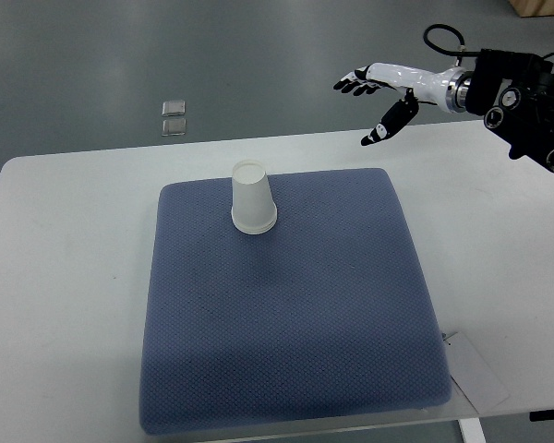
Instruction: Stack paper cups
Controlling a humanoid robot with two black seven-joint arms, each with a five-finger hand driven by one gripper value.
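A white paper cup [252, 198] stands upside down on the blue mat [286, 305], near the mat's far edge and left of its middle. It may be more than one cup nested; I cannot tell. My right hand [369, 103] hovers above the table's far right edge, well to the right of the cup and apart from it. Its fingers [353, 85] are spread and hold nothing, with the thumb [388, 122] hanging down. The left arm does not show.
The mat lies on a white table [65, 277]. A white tag [475, 374] sticks out at the mat's near right corner. Two small clear squares [174, 116] lie on the grey floor beyond the table.
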